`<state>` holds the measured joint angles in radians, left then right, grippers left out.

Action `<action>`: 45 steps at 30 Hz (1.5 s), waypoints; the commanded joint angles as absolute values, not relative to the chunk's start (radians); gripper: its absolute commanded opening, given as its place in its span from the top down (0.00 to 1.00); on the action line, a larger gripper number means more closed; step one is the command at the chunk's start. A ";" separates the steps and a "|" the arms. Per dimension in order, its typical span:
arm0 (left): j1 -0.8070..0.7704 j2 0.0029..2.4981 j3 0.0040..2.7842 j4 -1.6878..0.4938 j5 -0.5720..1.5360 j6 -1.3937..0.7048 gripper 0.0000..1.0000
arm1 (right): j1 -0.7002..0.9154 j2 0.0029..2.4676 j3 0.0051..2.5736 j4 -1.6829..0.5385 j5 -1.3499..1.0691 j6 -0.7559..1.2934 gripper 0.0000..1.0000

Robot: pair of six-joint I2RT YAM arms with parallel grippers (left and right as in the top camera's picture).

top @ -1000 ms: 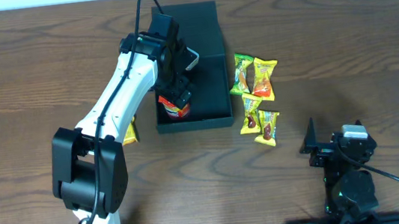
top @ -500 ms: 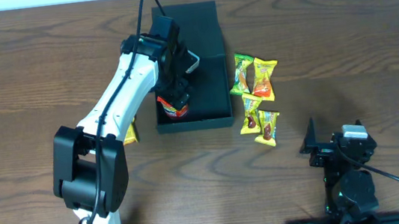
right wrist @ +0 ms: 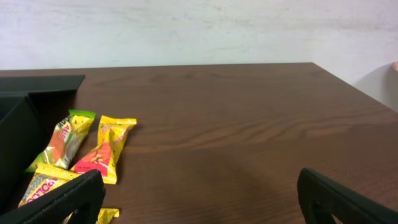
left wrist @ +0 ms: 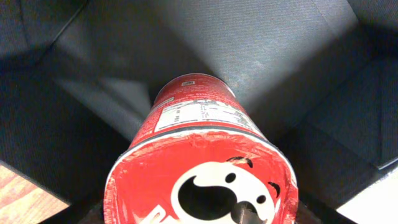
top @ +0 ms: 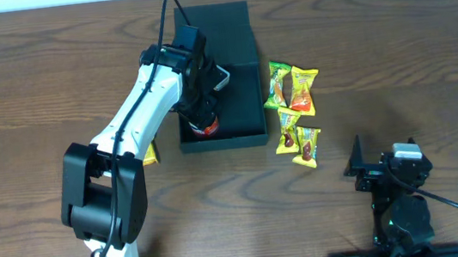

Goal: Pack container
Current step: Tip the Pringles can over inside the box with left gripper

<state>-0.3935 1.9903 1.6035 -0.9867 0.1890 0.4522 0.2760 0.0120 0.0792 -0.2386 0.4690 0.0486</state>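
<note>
The dark container (top: pixel 224 141) stands open at the table's middle back, its flap lid (top: pixel 212 18) lying behind it. My left gripper (top: pixel 205 114) is inside the container's front left corner, shut on a red cylindrical can (top: pixel 205 129). In the left wrist view the can (left wrist: pixel 199 162) fills the lower middle of the frame, pointing down at the container's dark floor (left wrist: pixel 124 50). Several yellow and green snack packets (top: pixel 294 111) lie on the table right of the container; they also show in the right wrist view (right wrist: pixel 102 149). My right gripper (top: pixel 359 164) is open and empty at the front right (right wrist: pixel 199 193).
One more yellow packet (top: pixel 149 151) lies left of the container, partly under the left arm. The table is dark brown wood (top: pixel 394 58). A pale wall (right wrist: pixel 199 31) stands beyond the table's far edge.
My left gripper has sunk a little deeper into the container with the can, so less of the can shows from above. The right arm has not moved.
</note>
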 commanded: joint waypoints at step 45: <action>-0.338 2.008 1.472 -0.663 0.652 -0.142 0.35 | 0.273 0.009 0.080 -0.246 0.482 0.051 0.01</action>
